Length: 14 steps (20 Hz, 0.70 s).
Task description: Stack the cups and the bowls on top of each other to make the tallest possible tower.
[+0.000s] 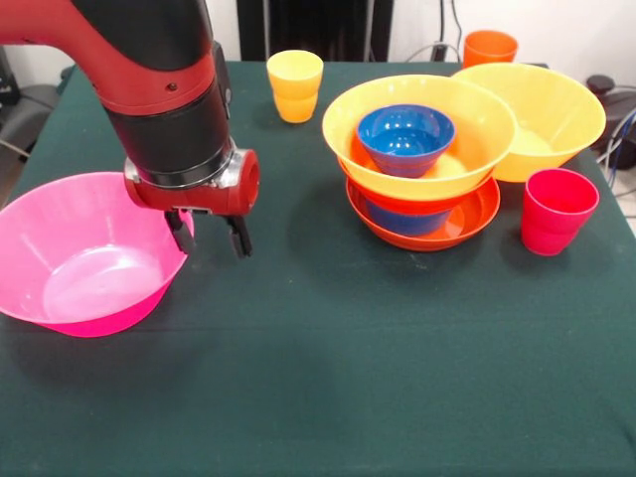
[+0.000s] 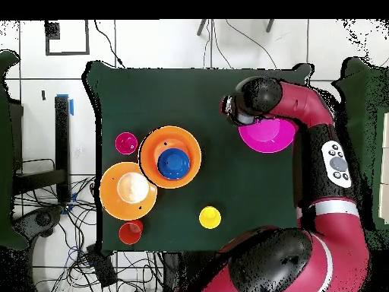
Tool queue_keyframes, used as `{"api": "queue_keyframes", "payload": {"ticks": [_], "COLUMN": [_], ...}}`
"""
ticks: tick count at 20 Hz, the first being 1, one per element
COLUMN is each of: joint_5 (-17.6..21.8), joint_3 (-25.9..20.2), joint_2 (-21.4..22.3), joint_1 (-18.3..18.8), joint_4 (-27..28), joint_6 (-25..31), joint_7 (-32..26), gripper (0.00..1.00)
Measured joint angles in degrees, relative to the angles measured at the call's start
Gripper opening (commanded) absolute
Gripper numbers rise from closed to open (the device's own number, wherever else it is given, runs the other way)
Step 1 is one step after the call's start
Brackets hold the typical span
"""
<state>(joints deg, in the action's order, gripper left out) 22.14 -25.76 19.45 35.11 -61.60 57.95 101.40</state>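
Right now the gripper (image 1: pixel 209 235) hangs at left of centre in the front view, its two dark fingers spread apart with nothing between them, poised right at the near rim of the pink bowl (image 1: pixel 84 260) that sits at the left edge of the frame. One finger seems to be just inside the rim and the other outside, though the angle makes that hard to confirm. The tower (image 1: pixel 422 164) stands right of centre: a shallow red-orange bowl at the bottom, a blue one showing under a second red-orange layer, a wide yellow bowl above, and a blue bowl (image 1: pixel 405 137) nested on top. A second yellow bowl (image 1: pixel 542 114) touches it at the upper right, with the orange cup (image 1: pixel 489 47) behind, the yellow cup (image 1: pixel 295 85) at top centre and the red-pink cup (image 1: pixel 557 210) to the right. The likely trouble is the thin, sloping, glossy wall: a pinch there could slip, or tilt and drag the light bowl across the green table (image 1: pixel 328 378). Carrying it over, a swinging bowl could knock the tower.
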Motion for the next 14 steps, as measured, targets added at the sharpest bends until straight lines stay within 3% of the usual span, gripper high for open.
{"api": "queue_keyframes", "payload": {"ticks": [14], "joint_5": [2.2], "joint_3": [0.0], "joint_2": [0.0], "joint_1": [0.0], "joint_4": [0.2], "joint_6": [5.1], "joint_7": [0.0], "gripper": [1.0]}}
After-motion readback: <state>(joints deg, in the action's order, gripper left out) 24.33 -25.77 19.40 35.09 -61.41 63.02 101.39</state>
